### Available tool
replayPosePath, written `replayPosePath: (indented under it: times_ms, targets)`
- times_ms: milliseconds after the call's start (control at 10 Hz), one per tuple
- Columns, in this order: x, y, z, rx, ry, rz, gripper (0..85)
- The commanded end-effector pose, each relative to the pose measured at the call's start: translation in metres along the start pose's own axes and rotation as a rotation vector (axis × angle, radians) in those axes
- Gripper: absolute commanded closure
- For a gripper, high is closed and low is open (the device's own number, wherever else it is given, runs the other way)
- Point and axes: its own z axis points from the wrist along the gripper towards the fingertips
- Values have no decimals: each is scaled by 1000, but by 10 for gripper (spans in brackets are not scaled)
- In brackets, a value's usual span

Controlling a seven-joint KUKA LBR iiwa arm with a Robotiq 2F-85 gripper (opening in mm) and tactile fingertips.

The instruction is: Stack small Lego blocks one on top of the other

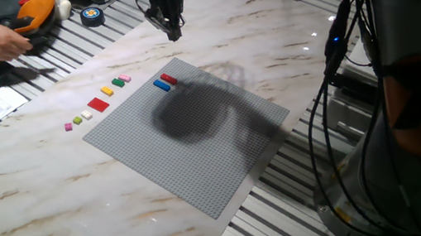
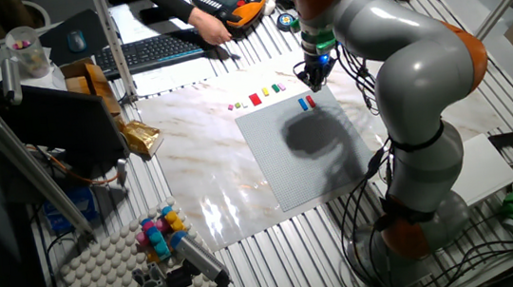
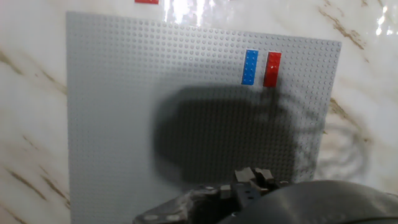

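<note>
From one fixed view we see the gripper (image 1: 172, 28) hanging above the marble table (image 1: 287, 54), off the far corner of the grey studded plate (image 1: 190, 144), its fingers pointing down and holding nothing that we can make out. The red brick (image 1: 168, 79) and the blue brick (image 1: 162, 86) lie side by side near that corner of the plate, close together but seemingly not touching, and not stacked. A small row of loose pieces, among them a wider red square piece (image 1: 99, 104), sits on the table just beside the plate's edge. From the other fixed view the gripper (image 2: 313, 77) hovers just past the red brick (image 2: 309, 102) and blue brick (image 2: 303, 105), with the arm arched over the plate (image 2: 288, 174). In the hand view the blue brick (image 3: 250, 67) and red brick (image 3: 272, 69) lie parallel near the plate's (image 3: 112, 124) top right, well ahead of the fingers (image 3: 252, 180) (only their dark tips show, so we cannot tell whether they are spread or closed). We find no black brick in any view. We judge the stacking not yet begun: the step in hand is the approach to a first brick, and the next move calls for centring over one brick, turning the fingers across its narrow sides, and descending.
</note>
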Motion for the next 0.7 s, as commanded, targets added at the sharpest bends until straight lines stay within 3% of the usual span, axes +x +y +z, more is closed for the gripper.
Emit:
replayPosePath:
  times_ms: [0, 100, 400, 600]
  targets:
    - [0, 0, 0, -12, -24, 15, 843]
    - [0, 0, 0, -47, -66, 23, 843]
    - [-1, 3, 1, -29, -78, 14, 843]
    - [-10, 6, 5, -41, -90, 6, 843]
